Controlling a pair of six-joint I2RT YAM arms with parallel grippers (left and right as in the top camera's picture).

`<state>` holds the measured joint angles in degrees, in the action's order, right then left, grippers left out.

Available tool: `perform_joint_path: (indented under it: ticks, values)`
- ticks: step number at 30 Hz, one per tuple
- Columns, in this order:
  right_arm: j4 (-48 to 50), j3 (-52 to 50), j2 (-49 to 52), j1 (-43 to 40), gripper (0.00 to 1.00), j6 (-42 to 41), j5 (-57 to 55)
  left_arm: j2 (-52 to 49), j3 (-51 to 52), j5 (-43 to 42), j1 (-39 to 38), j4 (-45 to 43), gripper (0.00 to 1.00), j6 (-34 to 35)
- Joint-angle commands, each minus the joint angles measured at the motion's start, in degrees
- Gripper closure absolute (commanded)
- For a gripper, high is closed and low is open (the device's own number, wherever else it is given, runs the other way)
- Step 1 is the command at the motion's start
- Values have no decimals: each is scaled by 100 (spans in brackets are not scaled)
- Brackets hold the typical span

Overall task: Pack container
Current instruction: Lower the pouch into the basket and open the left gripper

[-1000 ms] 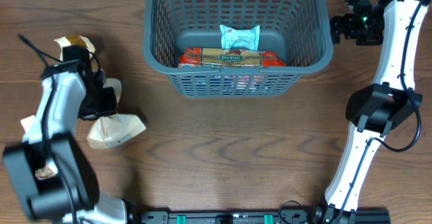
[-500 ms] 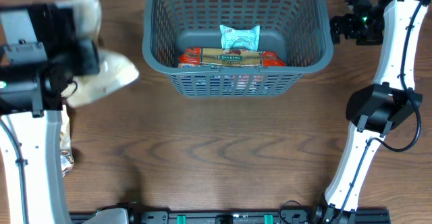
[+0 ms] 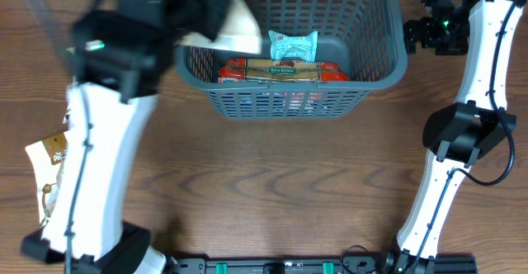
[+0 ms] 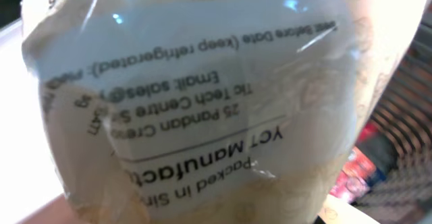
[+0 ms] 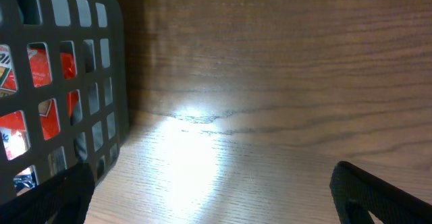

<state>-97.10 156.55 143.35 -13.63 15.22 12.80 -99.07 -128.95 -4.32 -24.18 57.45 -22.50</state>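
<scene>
Overhead view: the container [image 3: 280, 101] stands at the far edge of the wood table [image 3: 289, 191], near the middle. Your left gripper [image 3: 216, 11] hangs over the container's left rim, blurred, pinching a pale bag [image 3: 244, 28] that reaches in over the rim. In the left wrist view the bag's printed label fills the frame and hides the jaws.

Your right gripper [image 3: 419, 33] sits just outside the container's right wall with its fingers spread wide and nothing between them. In the right wrist view, only bare wood lies between the fingertips, and the lattice wall stands at the left.

Inside the container, a red pack [image 3: 280, 72] lies along the near wall and a blue pack [image 3: 293, 47] lies behind it. Grey floor shows to the right of the blue pack. A snack bag [image 3: 48, 154] lies at the table's left edge, beside your left arm.
</scene>
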Motion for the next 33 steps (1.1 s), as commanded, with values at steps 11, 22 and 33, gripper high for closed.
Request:
perform_joint_path:
  ticks: [11,22,33]
  values:
    - [-20,9,15,7,1,68,103,-1635,-50,-20,-393,389,93,-3331]
    - [-22,9,15,22,1,66,118,-2422,-50,-24,-153,557,57,-3270]
    - [-20,9,15,22,1,66,118,-1961,-61,66,-125,638,36,-2852]
